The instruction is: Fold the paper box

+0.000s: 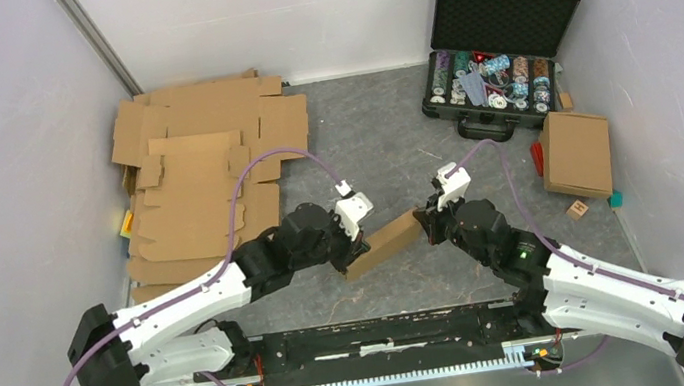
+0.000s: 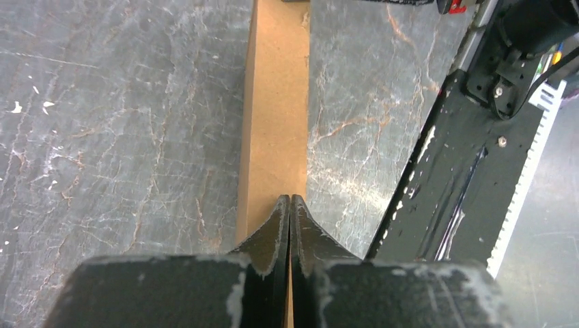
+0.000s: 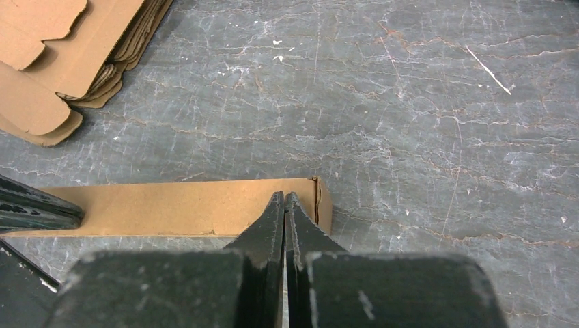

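Note:
A closed brown paper box (image 1: pixel 384 245) lies on the grey table between my two grippers. My left gripper (image 1: pixel 358 246) is at its near-left end and my right gripper (image 1: pixel 426 225) is at its far-right end. In the left wrist view the box (image 2: pixel 276 102) runs away from the shut fingertips (image 2: pixel 290 199), which rest over its top face. In the right wrist view the box (image 3: pixel 171 205) lies crosswise and the shut gripper (image 3: pixel 284 197) sits over its right end. Both jaws are pressed together with nothing seen between them. The left gripper's fingers (image 3: pixel 34 205) show at the box's near-left end.
A stack of flat cardboard blanks (image 1: pixel 202 162) lies at the back left. An open black case of poker chips (image 1: pixel 493 40) stands at the back right. A folded box (image 1: pixel 576 152) and a small wooden block (image 1: pixel 578 209) lie at the right. A black rail (image 1: pixel 368 336) runs along the near edge.

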`<state>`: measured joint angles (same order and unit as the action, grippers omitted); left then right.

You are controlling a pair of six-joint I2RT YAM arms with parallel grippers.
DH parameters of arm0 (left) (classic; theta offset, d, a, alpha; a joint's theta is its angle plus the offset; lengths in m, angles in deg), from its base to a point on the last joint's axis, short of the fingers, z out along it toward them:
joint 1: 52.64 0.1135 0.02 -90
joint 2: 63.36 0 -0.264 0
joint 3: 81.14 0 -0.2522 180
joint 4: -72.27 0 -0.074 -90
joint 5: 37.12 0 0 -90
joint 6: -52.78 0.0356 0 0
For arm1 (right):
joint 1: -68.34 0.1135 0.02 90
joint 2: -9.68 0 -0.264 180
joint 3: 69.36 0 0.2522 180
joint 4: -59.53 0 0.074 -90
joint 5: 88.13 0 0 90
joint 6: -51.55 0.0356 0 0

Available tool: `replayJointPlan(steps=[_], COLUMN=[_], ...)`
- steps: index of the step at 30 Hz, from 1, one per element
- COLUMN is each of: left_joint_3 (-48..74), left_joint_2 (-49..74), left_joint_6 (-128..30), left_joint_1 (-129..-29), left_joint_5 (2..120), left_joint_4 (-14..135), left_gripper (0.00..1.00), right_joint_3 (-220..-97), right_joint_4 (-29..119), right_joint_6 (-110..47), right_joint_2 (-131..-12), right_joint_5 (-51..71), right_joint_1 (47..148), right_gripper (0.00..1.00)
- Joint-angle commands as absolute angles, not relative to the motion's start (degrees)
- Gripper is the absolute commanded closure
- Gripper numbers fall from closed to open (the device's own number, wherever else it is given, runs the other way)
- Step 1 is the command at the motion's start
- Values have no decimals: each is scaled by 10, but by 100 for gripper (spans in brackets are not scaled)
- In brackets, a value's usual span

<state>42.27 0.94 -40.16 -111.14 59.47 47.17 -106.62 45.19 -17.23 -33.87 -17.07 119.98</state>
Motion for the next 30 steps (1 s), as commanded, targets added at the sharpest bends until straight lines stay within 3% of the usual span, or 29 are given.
replayJointPlan(steps=[1, 7, 18, 30], left_joint_3=[473, 473, 407, 481], left_joint_2=[-22, -58, -156, -123], left_joint_6=[-460, -474, -539, -562], left_joint_1=[-1103, -1097, -1097, -1097], left_joint_5=[587, 590, 556, 558], left_joint_4=[511, 495, 316, 351], left_gripper=[98, 98, 98, 98], right_joint_3=[-1067, -1067, -1068, -1069], right_joint_4=[419, 420, 422, 424], right_joint_6=[-173, -177, -186, -187], right_joint_2=[-346, -349, -353, -363], right_joint_5=[-148, -148, -150, -147], right_joint_1=[1201, 1201, 1201, 1202], right_gripper=[100, 100, 100, 100])
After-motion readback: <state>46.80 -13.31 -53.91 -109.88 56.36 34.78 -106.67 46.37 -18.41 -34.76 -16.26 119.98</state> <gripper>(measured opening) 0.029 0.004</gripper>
